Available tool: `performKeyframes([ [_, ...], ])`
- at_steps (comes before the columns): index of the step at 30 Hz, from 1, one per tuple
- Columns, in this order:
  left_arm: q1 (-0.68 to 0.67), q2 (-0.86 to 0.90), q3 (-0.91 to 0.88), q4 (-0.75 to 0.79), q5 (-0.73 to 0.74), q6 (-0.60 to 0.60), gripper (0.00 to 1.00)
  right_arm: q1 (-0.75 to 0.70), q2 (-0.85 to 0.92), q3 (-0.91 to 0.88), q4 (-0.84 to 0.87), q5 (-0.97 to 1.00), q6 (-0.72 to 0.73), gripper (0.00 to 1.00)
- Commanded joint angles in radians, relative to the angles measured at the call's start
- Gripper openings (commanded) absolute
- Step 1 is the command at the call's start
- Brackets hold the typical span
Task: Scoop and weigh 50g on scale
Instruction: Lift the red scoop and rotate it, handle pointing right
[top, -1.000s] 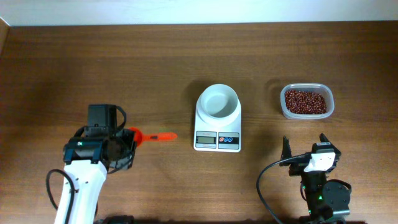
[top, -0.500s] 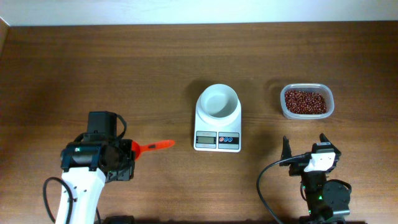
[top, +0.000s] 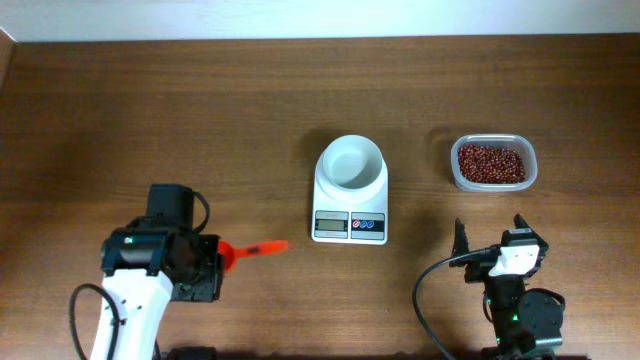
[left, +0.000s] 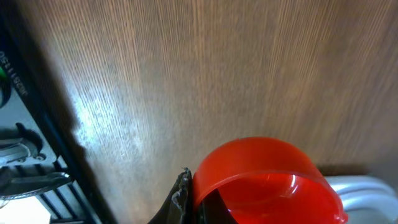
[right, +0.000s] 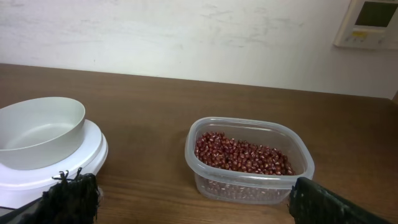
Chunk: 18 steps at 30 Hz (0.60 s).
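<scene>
The white scale (top: 350, 222) stands mid-table with an empty round white bowl (top: 350, 163) on it; the right wrist view shows the bowl (right: 38, 130) at the left. At the front left, my left gripper (top: 218, 257) is shut on a red scoop (top: 252, 248) whose handle points right towards the scale. In the left wrist view the scoop's red cup (left: 264, 180) fills the lower middle, against one dark finger (left: 182, 191). A clear tub of red beans (top: 492, 163) sits at the right. My right gripper (top: 490, 232) stands open just in front of the tub (right: 249, 155), holding nothing.
The wooden table's back edge meets a pale wall (top: 320, 18). Black cables (top: 430, 290) loop beside the right arm near the front edge. Bare wood lies between the scoop and the scale.
My left gripper has drawn back towards the table's front edge, carrying the red scoop with it. The right arm, scale and tub have not moved.
</scene>
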Motion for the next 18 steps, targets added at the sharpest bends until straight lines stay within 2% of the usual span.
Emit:
performKeyframes([
  [1,-0.050,-0.013,0.000,-0.002,0.019,-0.010,0.00,-0.007,-0.010,-0.013,0.003,-0.003,0.005,0.99],
  [18,-0.058,-0.013,0.000,0.110,-0.023,-0.019,0.00,-0.007,-0.010,-0.013,0.003,-0.003,0.004,0.99],
])
